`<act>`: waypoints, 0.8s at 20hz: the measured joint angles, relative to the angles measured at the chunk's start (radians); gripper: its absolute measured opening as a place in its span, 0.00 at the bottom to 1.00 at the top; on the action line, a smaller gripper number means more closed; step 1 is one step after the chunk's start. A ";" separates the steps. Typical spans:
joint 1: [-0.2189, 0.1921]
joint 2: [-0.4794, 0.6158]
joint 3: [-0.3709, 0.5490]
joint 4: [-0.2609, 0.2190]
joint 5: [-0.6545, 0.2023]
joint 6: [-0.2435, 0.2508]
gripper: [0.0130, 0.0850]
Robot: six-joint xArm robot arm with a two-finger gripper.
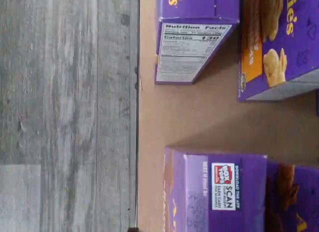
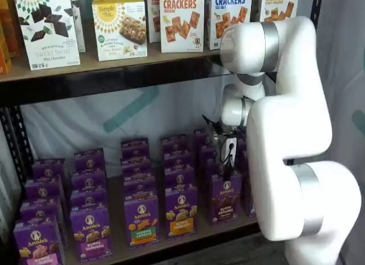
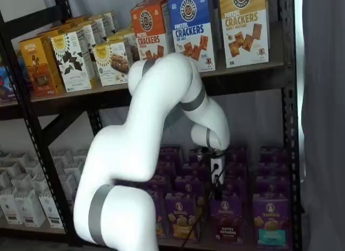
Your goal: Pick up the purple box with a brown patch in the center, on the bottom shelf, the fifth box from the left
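The purple box with the dark brown centre patch (image 2: 226, 198) stands upright at the front of its row on the bottom shelf (image 2: 191, 241). It also shows in the other shelf view (image 3: 226, 218). My gripper (image 2: 228, 169) reaches down slightly behind the box, below its top, black fingers pointing down; no gap or grasp can be made out. The gripper also shows in a shelf view (image 3: 216, 182). In the wrist view a purple carton top (image 1: 224, 192) with brown cookies behind it sits on the brown board (image 1: 199, 117).
Rows of purple cartons fill the shelf: an orange-yellow centred one (image 2: 181, 211) left of the target, a green-and-orange one (image 2: 141, 220) further left, and a teal-based one (image 3: 271, 221) to its right. Cracker boxes (image 2: 181, 20) stand on the shelf above. Grey floor (image 1: 65, 112) lies before the shelf edge.
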 joint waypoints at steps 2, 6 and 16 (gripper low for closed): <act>0.006 -0.002 0.012 -0.028 -0.060 0.028 1.00; 0.015 0.007 -0.020 -0.052 -0.053 0.058 1.00; 0.015 -0.006 -0.034 -0.207 0.042 0.191 1.00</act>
